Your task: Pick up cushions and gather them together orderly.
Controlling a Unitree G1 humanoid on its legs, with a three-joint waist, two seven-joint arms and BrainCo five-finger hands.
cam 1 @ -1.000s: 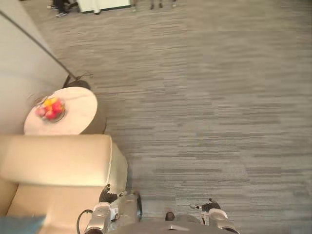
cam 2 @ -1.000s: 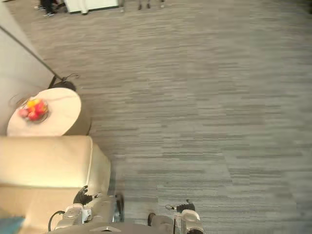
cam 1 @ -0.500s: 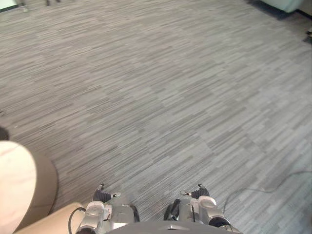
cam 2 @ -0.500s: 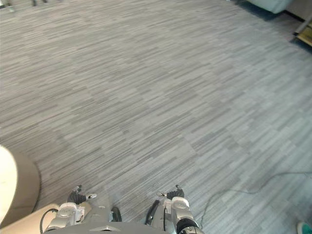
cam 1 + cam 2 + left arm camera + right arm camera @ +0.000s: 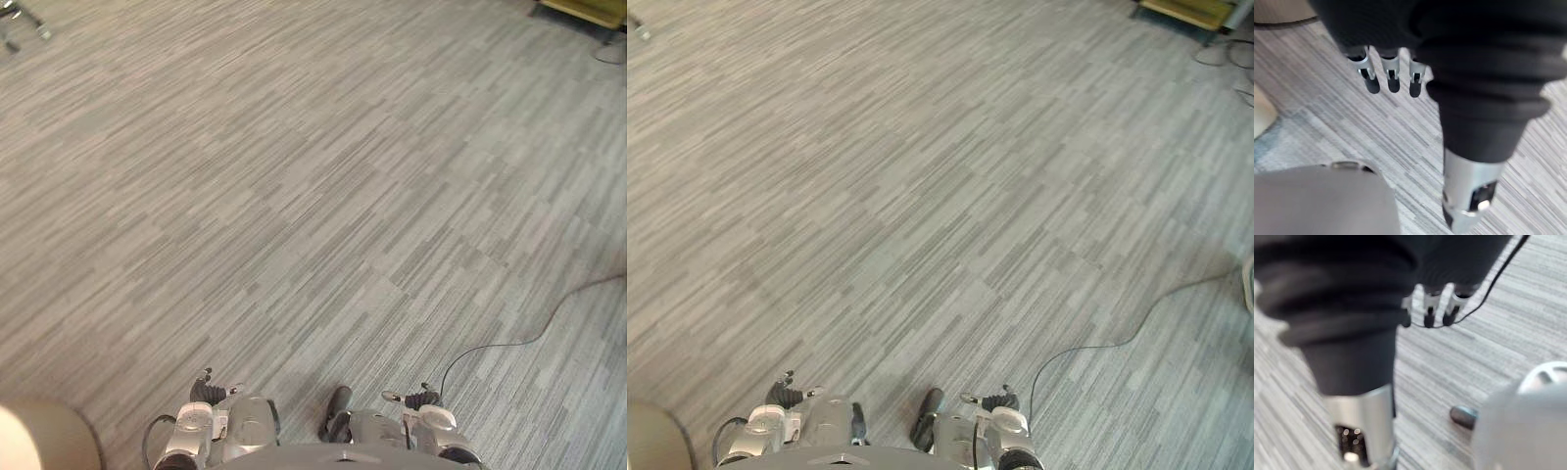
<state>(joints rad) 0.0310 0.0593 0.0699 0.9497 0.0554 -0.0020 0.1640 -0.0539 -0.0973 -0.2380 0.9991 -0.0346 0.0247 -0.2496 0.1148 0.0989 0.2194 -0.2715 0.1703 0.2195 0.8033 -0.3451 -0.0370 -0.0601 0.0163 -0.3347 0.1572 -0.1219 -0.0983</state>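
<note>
My left hand (image 5: 1392,81) hangs over the grey striped carpet (image 5: 323,186) with its fingers straight and its thumb apart. It is open and holds nothing. My right hand (image 5: 1430,313) hangs the same way above the carpet, open, fingers relaxed and nothing between them.
The rim of a round pale side table (image 5: 29,436) sits at the lower left, close to my left side. A low yellowish piece of furniture (image 5: 588,8) stands far off at the upper right. Wide carpet lies ahead.
The whole picture has swung right, so the camera has turned: the beige sofa and the fruit bowl left the view on the left, and the table's edge remains. Both hands hang as before.
</note>
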